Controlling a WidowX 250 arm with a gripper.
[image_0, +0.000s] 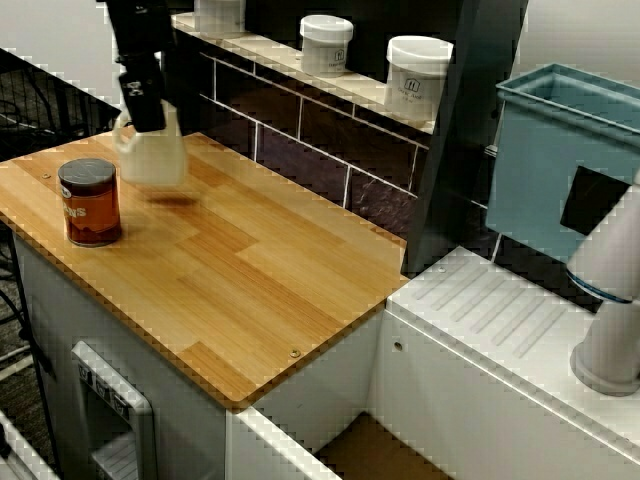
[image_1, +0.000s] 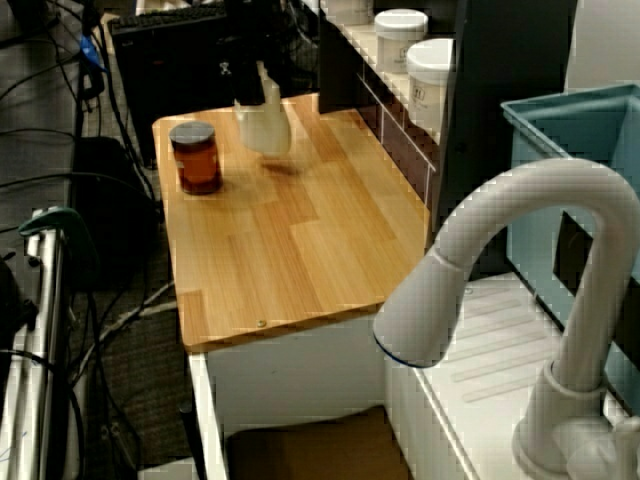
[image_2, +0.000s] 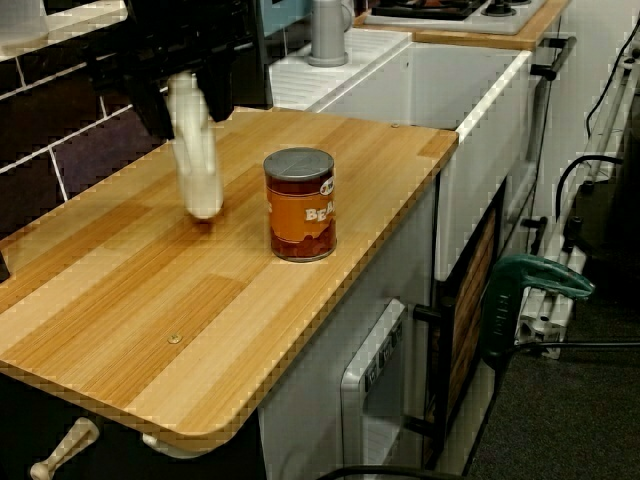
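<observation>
Pale object (image_0: 152, 158) in tool (image_0: 146, 124), near can (image_0: 90, 202)

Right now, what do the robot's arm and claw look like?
The arm is black, chunky and squarish. The claw is black too, with small white marks on its side. I can't make out any cables on it.

A pale cream, slightly see-through plastic object (image_0: 152, 155) hung gripped at its top in the black gripper (image_0: 143, 118). It was tilted just over the far left part of the wooden counter (image_0: 250, 260), casting a small shadow.
</observation>
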